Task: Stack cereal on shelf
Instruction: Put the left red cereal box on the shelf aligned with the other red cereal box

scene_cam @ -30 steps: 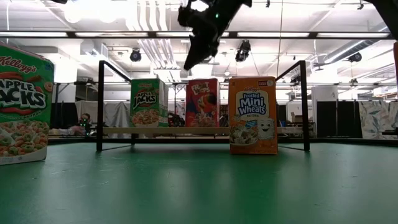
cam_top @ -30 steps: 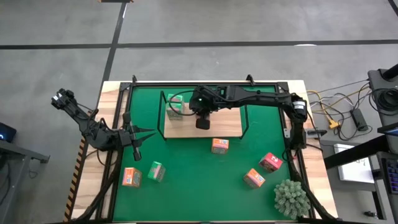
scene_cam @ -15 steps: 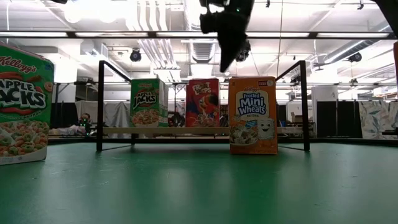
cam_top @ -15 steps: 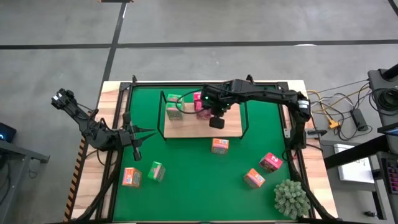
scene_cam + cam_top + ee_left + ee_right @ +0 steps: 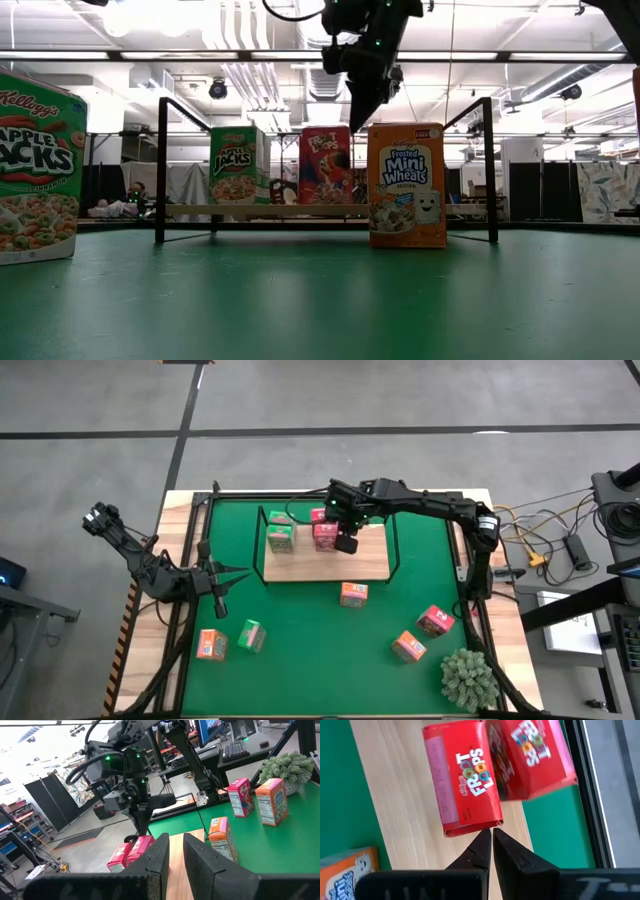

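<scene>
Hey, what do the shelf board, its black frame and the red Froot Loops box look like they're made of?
The flat light shelf board looks like pale wood with a matte finish: faint grain shows. Its thin black frame seems to be painted metal rod, slim and straight, though I can't be sure. The red Froot Loops box looks like glossy printed cardboard, with sharp folded edges.

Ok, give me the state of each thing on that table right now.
Right claw: shut, empty, above the shelf.
Left claw: empty, at the mat's left edge.
Light-wood wire-framed shelf: partly filled.
Green cereal box: upright on shelf.
Pink-red cereal box: upright on shelf.
Orange Mini Wheats box: upright on green mat, unshelved.
</scene>
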Motion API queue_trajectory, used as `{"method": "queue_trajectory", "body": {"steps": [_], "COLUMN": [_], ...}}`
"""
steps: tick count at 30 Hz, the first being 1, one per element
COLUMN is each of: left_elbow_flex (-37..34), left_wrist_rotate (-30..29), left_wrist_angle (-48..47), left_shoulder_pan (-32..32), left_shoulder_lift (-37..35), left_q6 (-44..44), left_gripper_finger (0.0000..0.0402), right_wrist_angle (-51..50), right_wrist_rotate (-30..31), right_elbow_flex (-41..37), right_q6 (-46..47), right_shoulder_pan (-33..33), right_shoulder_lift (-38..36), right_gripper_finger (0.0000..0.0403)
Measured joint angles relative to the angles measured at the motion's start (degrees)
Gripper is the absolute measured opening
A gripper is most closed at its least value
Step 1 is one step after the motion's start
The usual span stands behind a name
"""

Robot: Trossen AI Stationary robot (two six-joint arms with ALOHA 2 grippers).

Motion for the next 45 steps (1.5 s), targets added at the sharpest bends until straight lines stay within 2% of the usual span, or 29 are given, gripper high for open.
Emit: {"method": "queue_trajectory", "body": {"steps": [34, 45], "left_elbow_flex": [0.0, 0.0], "left_wrist_rotate": [0.0, 0.0], "left_wrist_angle": [0.0, 0.0], "left_shoulder_pan": [0.0, 0.0], "left_shoulder_lift": [0.0, 0.0], "left_q6": [0.4, 0.4], "left_gripper_finger": [0.0039, 0.0039], "right_wrist_angle": [2.6, 0.2], "right_wrist_rotate": [-0.3, 1.2], "right_elbow_flex": [0.0, 0.2], "right_q6": [2.5, 2.9], "right_shoulder_pan": [0.9, 0.6], "right_shoulder_lift": [0.2, -0.1], "right_gripper_finger": [0.0009, 0.0009]}}
